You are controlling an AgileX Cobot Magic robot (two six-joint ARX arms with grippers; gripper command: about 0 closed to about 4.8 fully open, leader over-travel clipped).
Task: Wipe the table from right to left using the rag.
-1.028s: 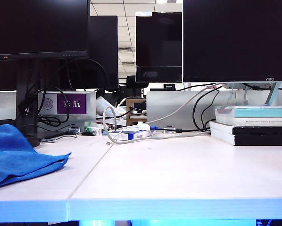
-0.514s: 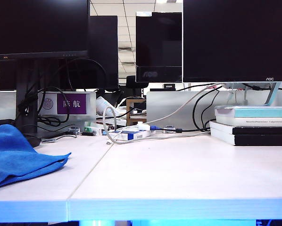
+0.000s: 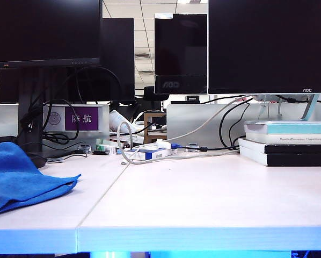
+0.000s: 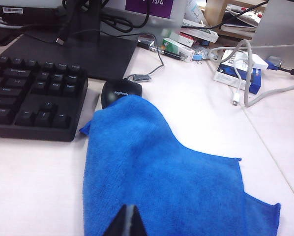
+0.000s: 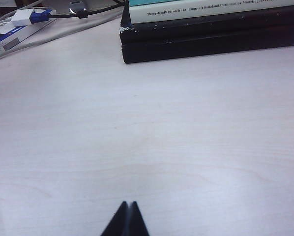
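Presently the rag (image 4: 166, 182) lies crumpled at the desk's (image 3: 203, 199) left end, one corner draped over a black mouse (image 4: 118, 91) beside a keyboard (image 4: 31, 96). Left gripper (image 4: 127, 221) hangs just above the rag, fingers pressed together, holding nothing. Right gripper (image 5: 127, 219), fingers likewise closed and empty, hangs above bare desk near stacked books (image 5: 211, 29).

The rag (image 3: 21, 177) lies on the table (image 3: 203, 199) at the lower left of the exterior view, left of the seam. In the left wrist view its far corner drapes onto the mouse (image 4: 120, 92), just right of the keyboard (image 4: 34, 96). The stacked books (image 3: 289, 142) sit at the right, behind open tabletop. Monitors (image 3: 268, 45) fill the top.

Neither arm shows in the exterior view; the left gripper (image 4: 127, 221) hangs above the rag's near part, tips together, and the right gripper (image 5: 126, 219), tips together, above bare table before the books.
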